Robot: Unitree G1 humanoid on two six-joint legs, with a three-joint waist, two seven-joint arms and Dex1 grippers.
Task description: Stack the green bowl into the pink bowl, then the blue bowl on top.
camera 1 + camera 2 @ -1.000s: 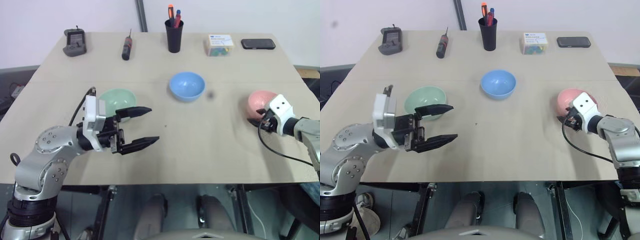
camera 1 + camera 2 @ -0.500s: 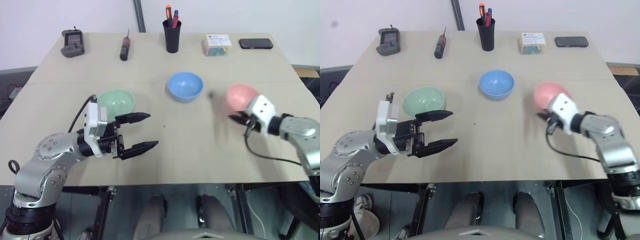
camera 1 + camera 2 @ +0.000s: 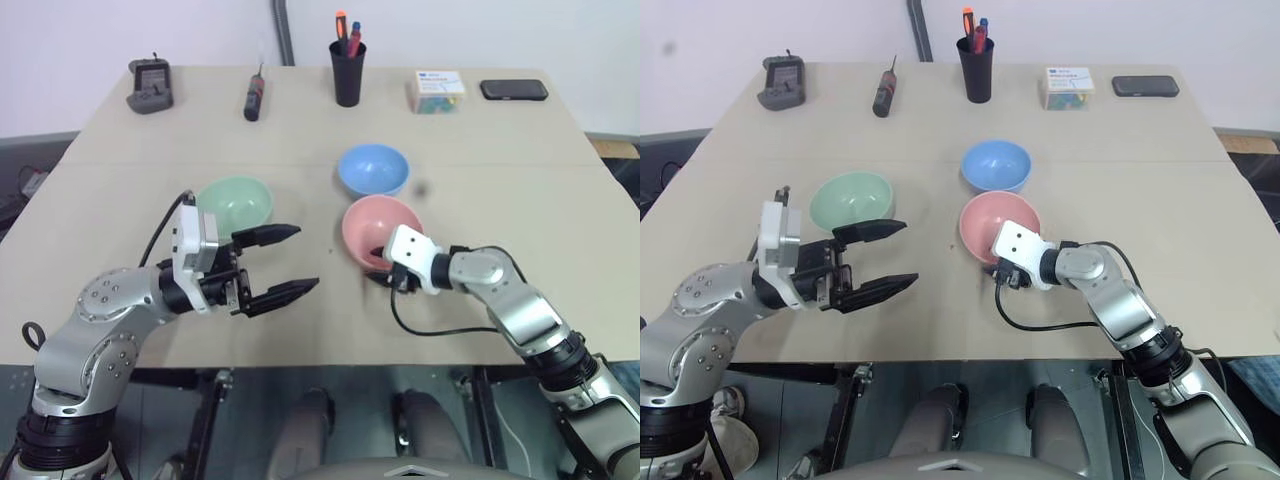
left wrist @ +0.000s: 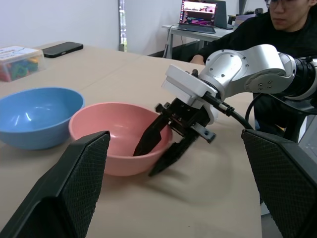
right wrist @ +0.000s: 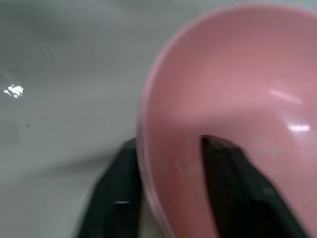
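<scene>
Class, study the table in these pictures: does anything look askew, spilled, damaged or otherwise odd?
Nothing stands out. The green bowl, blue bowl and pink bowl sit upright and unstacked on the table. The right tool straddles the pink bowl's near rim, one finger inside, one outside. Nothing is spilled or broken.

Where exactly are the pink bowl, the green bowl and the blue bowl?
pink bowl (image 3: 385, 222): left eye view, inside of the bowl.
green bowl (image 3: 235, 203): left eye view, inside of the bowl.
blue bowl (image 3: 995, 164): right eye view, inside of the bowl.
</scene>
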